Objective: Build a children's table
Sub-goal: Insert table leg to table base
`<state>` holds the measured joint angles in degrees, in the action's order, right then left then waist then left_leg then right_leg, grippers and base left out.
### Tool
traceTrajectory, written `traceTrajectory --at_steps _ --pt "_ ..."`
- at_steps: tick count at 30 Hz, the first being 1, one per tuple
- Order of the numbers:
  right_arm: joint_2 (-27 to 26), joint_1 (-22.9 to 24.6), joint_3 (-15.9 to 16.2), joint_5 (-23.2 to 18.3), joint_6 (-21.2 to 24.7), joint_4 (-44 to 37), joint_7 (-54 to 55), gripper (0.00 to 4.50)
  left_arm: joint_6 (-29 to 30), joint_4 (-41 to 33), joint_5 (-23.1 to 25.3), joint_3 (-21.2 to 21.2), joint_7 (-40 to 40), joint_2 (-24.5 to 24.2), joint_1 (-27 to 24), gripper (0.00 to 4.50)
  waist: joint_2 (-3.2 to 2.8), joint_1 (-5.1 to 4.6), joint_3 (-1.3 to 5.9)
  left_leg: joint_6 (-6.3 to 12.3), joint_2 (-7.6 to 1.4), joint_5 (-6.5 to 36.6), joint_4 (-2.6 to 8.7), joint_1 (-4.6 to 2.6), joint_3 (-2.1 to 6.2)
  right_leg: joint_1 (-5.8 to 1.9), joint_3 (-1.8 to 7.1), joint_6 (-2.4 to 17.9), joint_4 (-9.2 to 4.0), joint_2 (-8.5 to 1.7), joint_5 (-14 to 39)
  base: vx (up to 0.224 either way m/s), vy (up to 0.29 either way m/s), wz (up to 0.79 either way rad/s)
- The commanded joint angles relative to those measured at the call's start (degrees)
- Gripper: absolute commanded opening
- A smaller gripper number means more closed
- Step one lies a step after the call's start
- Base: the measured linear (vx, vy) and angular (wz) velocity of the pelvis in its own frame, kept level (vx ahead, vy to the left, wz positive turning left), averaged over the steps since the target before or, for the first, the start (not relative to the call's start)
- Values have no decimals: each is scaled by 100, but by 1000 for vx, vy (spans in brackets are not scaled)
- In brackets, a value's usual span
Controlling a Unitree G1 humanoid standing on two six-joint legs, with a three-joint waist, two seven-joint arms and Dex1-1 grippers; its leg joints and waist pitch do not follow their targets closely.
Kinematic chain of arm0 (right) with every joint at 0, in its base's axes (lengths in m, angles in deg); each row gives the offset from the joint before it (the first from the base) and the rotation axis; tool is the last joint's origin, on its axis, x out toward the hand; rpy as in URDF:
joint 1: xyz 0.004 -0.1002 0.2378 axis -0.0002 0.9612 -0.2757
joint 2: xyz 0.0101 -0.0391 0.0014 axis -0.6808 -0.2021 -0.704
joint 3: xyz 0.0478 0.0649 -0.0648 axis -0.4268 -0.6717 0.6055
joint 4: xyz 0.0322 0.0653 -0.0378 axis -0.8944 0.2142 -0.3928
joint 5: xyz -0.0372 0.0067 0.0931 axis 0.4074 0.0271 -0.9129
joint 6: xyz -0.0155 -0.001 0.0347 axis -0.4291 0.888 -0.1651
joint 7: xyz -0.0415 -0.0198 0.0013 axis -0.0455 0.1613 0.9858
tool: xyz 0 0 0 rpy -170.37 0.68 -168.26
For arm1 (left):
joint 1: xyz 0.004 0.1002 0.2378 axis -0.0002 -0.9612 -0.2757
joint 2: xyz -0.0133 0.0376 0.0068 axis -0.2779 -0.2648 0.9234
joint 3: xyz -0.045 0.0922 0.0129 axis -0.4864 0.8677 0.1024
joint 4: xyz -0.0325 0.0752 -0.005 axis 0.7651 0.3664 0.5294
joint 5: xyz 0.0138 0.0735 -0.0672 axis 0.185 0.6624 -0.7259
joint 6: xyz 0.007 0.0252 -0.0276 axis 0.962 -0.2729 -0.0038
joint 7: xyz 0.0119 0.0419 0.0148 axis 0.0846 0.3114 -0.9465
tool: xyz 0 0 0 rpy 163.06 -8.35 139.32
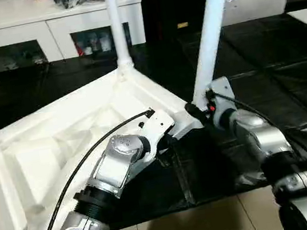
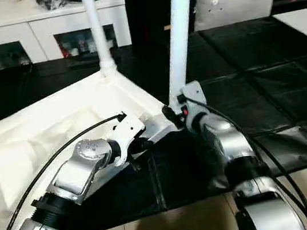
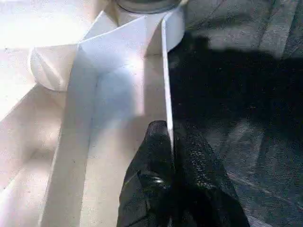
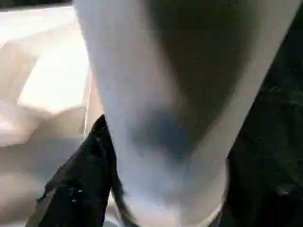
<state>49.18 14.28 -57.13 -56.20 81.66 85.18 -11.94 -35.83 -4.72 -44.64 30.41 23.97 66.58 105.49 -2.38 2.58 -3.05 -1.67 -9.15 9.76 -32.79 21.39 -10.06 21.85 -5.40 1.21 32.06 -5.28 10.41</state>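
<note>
**Claws on upturned table**

Left claw [image 3: 166,156] clenched on thin side rim of small white plastic children's table [image 1: 60,146], lying underside-up on black-covered worktop [image 1: 284,60]. Right claw [image 1: 199,111] at base of upright white tubular leg [image 1: 210,31] by near corner socket; grip impossible to tell.

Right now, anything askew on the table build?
No: the near leg at the right gripper stands upright, and the far leg stands straight in its socket. The near one looks seated.

Black-covered work table [image 1: 285,66], creased cloth, upturned white children's table [image 1: 60,146] lying on it — legs up
</note>
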Motion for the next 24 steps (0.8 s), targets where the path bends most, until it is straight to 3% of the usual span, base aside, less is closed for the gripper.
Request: traceTrajectory --at_steps 1,3,4,5,10,13,16,19,20,24 --pt "-67 272 218 18 395 -2 -135 363 -176 -160 26 -25 53 -63 147 0 24 44 289 11 -390 2366 493 -82 183 -135 311 849 -434 -447 1991 0 0 0" --pt "47 603 322 -23 577 -735 -264 377 -207 -122 16 -46 31 -117 160 0 29 92 294 88 -406 2162 489 -95 168 -135 316 787 -440 -427 2014 0 0 0" --pt "125 743 336 -13 635 -1048 -283 386 -233 -97 29 -47 7 -151 165 0 -18 127 306 89 -408 2044 483 -106 163 -129 326 805 -422 -432 1890 0 0 0" --pt "135 759 335 -10 645 -1086 -281 396 -237 -93 31 -47 4 -156 166 0 16 132 323 113 -404 1876 482 -73 156 -160 320 839 -399 -422 1687 0 0 0" --pt "356 937 180 -299 937 -1706 -610 446 -297 -59 32 -38 -61 -250 153 0 16 170 323 229 -407 1570 464 -52 144 -205 309 923 -385 -425 1498 0 0 0" --pt "698 1177 99 -463 1002 -2266 -961 446 -395 -10 33 -5 -182 -354 144 0 7 198 337 262 -420 1486 451 -61 143 -211 305 938 -360 -411 1338 0 0 0" --pt "1166 1412 -86 -648 732 -2683 -1505 446 -675 116 40 94 -451 -554 143 0 29 215 369 388 -406 1192 411 -20 145 -251 293 993 -314 -421 983 0 0 0" --pt "1621 1524 -11 -534 133 -2629 -2098 446 -965 228 48 171 -728 -735 144 0 27 229 403 548 -397 861 336 12 128 -250 286 1124 -245 -414 553 0 0 0" --pt "1735 1498 -143 -595 160 -2570 -2164 446 -1150 289 63 220 -875 -841 146 0 20 244 392 627 -387 830 321 18 117 -229 279 1171 -249 -412 523 0 0 0" --pt "1955 1458 -172 -727 72 -2465 -2601 446 -1521 383 19 283 -1158 -963 161 0 25 284 372 608 -398 1090 320 -5 111 -213 273 1141 -293 -417 1110 0 0 0"
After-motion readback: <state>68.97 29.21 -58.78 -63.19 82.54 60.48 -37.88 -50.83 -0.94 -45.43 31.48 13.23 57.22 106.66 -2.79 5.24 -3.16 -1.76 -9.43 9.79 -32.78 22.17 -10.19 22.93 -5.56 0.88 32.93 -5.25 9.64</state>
